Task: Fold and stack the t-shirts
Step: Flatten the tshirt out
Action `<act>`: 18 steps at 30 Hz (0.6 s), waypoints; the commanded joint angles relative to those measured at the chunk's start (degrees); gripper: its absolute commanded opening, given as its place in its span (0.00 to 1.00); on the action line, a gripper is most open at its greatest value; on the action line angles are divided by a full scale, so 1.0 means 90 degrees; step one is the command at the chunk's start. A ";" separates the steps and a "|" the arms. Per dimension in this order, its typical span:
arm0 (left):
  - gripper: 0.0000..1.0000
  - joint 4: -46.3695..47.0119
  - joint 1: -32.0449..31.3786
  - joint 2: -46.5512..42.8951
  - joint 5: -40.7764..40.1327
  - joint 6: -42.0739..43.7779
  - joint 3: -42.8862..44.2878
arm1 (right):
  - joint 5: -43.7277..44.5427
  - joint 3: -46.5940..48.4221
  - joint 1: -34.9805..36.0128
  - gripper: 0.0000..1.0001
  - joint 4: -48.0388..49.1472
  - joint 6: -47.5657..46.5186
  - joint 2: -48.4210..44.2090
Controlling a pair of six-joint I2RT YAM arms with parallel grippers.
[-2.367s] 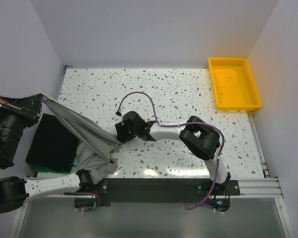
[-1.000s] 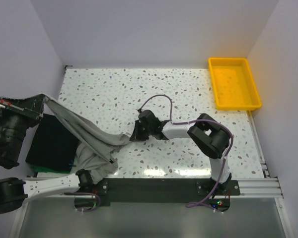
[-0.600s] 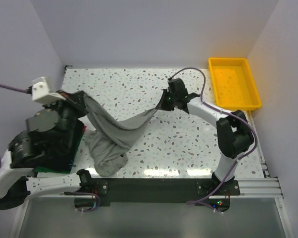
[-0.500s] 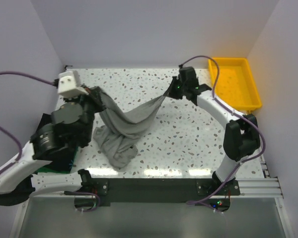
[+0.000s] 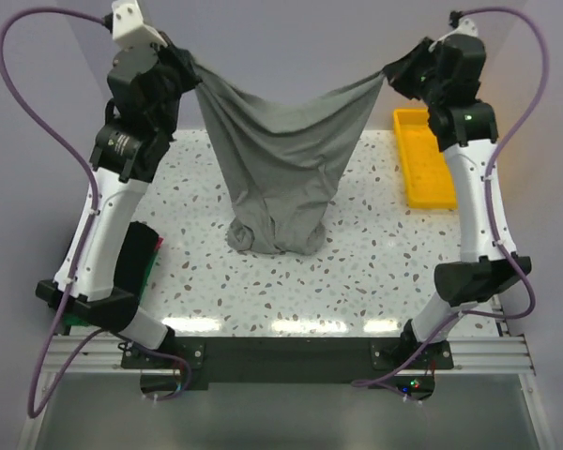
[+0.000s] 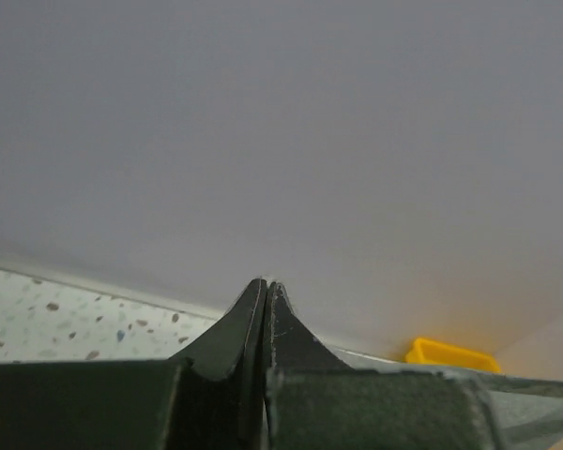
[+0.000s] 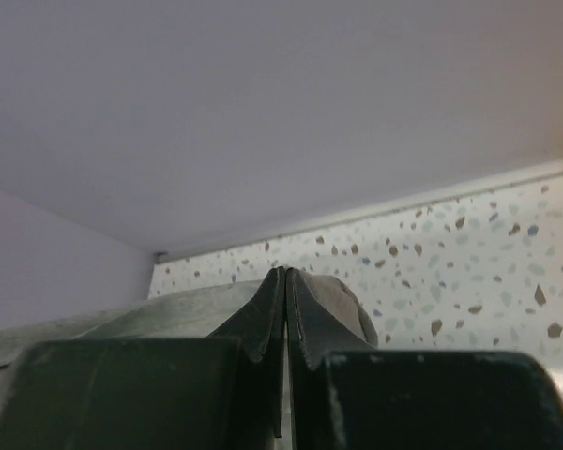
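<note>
Pale lavender walls box in a speckled white desk (image 5: 375,253), seen from the top camera. At 8 o'clock a folded black t-shirt (image 5: 141,248) lies at the desk's left edge, mostly hidden behind the left arm, with a green edge (image 5: 148,281) showing just beneath it; can't tell more of the green piece. Left arm is raised high, and the left claw (image 5: 192,67) at 11 o'clock is clenched on one upper corner of the grey t-shirt (image 5: 281,155). The shirt hangs between both claws, its top edge sagging in a shallow curve. Its body narrows downward to a bunched bottom resting on the desk near centre. Right claw (image 5: 389,73) at 1 o'clock is clenched on the opposite corner, arm also raised. A yellow tray (image 5: 422,173) sits at 2 o'clock by the right wall, partly behind the right arm. Left wrist view: fingers (image 6: 253,314) pressed together, wall behind them. Right wrist view: fingers (image 7: 267,305) pressed together, grey fabric trailing off toward 9 o'clock.
</note>
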 commanded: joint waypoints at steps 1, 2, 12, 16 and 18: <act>0.00 0.0094 0.0372 0.0423 0.1104 -0.0301 0.1829 | 0.0394 0.1276 -0.0120 0.00 -0.0230 0.0041 -0.0071; 0.00 0.0093 0.0440 0.0493 0.1182 -0.0369 0.2083 | 0.0463 0.1665 -0.0140 0.00 -0.0240 0.0041 -0.0110; 0.00 0.0884 0.0822 -0.0892 0.1038 -0.0458 0.1335 | 0.1663 0.1182 -0.0218 0.00 0.0374 -0.0311 -0.1915; 0.00 0.0806 0.0822 -0.1545 0.1183 -0.0653 0.1265 | 0.1889 0.1073 -0.0209 0.00 0.0327 -0.0437 -0.2726; 0.00 0.0757 0.0822 -0.1780 0.1339 -0.0828 0.1129 | 0.1889 0.1170 -0.0209 0.00 0.0219 -0.0457 -0.2922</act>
